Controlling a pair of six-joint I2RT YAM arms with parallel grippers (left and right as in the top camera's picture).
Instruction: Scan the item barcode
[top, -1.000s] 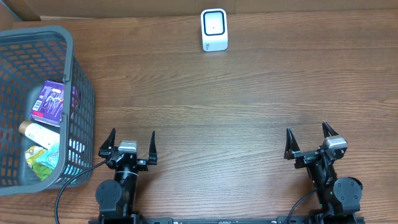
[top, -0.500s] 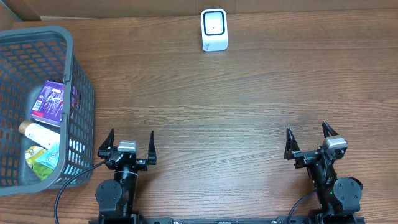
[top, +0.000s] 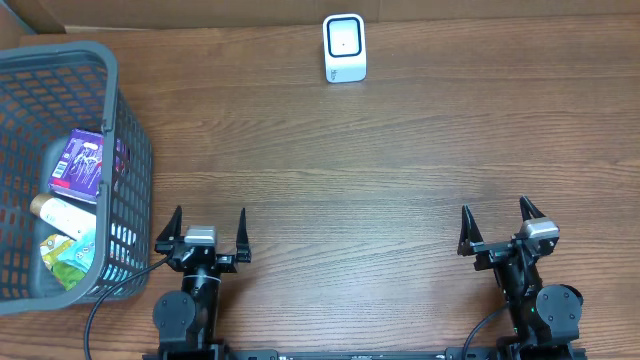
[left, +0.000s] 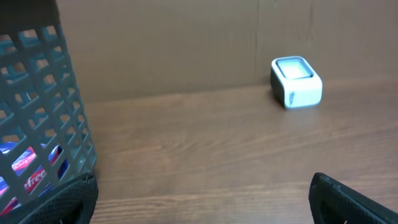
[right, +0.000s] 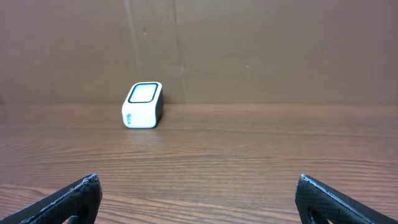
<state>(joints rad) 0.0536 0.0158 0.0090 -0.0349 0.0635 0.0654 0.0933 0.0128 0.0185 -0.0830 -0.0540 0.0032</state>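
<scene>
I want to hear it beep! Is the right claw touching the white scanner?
Apart. Overhead view: right gripper sits at the near edge, scanner far across bare table.

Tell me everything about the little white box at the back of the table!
The little white box is a small, rounded block that looks like plastic. Its slanted face holds a pale window with a dark rim. It stands upright near the far edge of the wooden table, by itself; only the table touches it.
</scene>
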